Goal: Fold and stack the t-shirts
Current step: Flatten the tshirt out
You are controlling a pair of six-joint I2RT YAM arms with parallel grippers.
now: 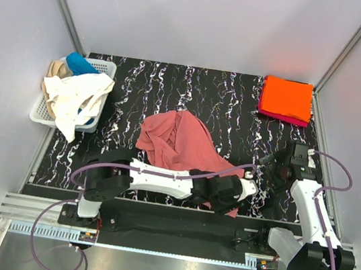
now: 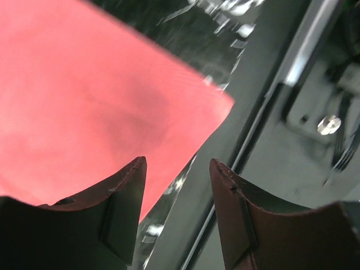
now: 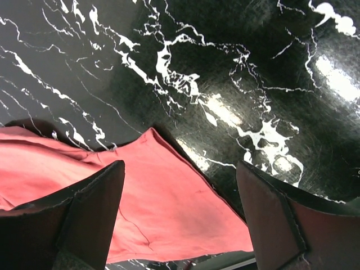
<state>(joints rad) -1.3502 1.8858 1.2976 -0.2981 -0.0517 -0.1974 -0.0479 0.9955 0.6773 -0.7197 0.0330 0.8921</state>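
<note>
A dusty salmon-pink t-shirt [image 1: 178, 141] lies crumpled in the middle of the black marbled table [image 1: 226, 101]. My left gripper [image 1: 248, 189] is open and empty, reaching across to the shirt's near right corner [image 2: 101, 95], at the table's front edge. My right gripper [image 1: 273, 164] is open and empty, just above the table to the right of the same shirt [image 3: 169, 208]. A folded bright orange t-shirt [image 1: 287, 96] lies on a folded magenta one [image 1: 280, 115] at the far right corner. Cream-white [image 1: 77, 96], tan [image 1: 58, 69] and blue [image 1: 80, 64] t-shirts are at the basket.
A white plastic lattice basket [image 1: 106, 67] stands at the far left, cream cloth hanging over its rim. Grey walls enclose the table. A metal rail [image 1: 151, 239] runs along the near edge by the arm bases.
</note>
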